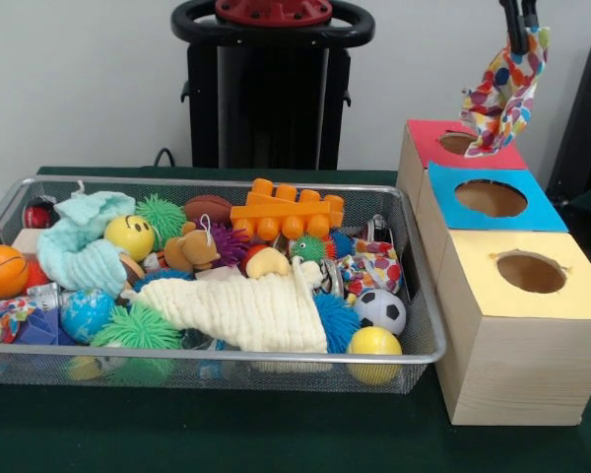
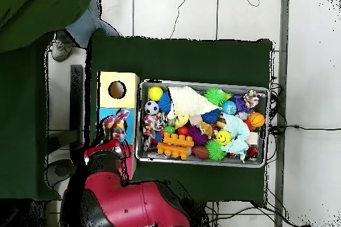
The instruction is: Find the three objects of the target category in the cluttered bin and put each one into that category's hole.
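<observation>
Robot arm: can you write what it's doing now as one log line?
gripper: shut on polka-dot white cloth piece | over blue-topped wooden box | yellow-topped wooden box's hole: ahead

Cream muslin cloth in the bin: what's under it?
The cream muslin cloth drapes over a blue spiky ball, whose edge pokes out at its right, and touches a green spiky ball at its left. Anything directly beneath it in the cluttered bin is covered.

I'm seeing my black gripper (image 1: 518, 30) hanging raised, fingers pinching the white polka-dotted cloth piece (image 1: 499, 94)
</observation>
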`<state>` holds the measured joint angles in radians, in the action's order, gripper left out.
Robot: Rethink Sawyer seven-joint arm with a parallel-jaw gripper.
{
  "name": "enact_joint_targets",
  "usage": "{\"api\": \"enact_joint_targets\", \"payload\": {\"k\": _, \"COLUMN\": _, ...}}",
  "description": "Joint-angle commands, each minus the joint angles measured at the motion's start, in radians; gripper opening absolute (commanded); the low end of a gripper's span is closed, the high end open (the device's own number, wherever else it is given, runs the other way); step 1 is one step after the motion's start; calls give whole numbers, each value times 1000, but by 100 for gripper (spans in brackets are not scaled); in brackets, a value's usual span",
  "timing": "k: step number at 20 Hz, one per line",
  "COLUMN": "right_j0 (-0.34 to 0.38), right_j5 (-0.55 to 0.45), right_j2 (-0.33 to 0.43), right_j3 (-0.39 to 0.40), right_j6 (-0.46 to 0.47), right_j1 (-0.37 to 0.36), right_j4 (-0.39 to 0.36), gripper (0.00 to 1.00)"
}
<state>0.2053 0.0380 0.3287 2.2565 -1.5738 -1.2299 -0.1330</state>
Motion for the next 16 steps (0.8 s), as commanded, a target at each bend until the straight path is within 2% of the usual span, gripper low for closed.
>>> {"api": "enact_joint_targets", "payload": {"k": 1, "right_j0": -19, "right_j5": 29, "right_j2": -69, "right_j3": -56, "right_j6": -209, "right_j1": 46, "right_j4": 51, "gripper": 0}}
{"api": "enact_joint_targets", "payload": {"k": 4, "right_j0": -61, "right_j5": 31, "right_j2": -127, "right_j3": -90, "right_j6": -195, "right_j1": 58, "right_j4": 71, "gripper": 0}}
{"api": "enact_joint_targets", "payload": {"k": 8, "right_j0": -82, "right_j5": 29, "right_j2": -156, "right_j3": -105, "right_j6": -191, "right_j1": 62, "right_j4": 84, "gripper": 0}}
{"api": "enact_joint_targets", "payload": {"k": 13, "right_j0": -73, "right_j5": 38, "right_j2": -144, "right_j3": -80, "right_j6": -199, "right_j1": 53, "right_j4": 73, "gripper": 0}}
{"api": "enact_joint_targets", "payload": {"k": 16, "right_j0": -99, "right_j5": 54, "right_j2": -169, "right_j3": -92, "right_j6": -198, "right_j1": 70, "right_j4": 78, "gripper": 0}}
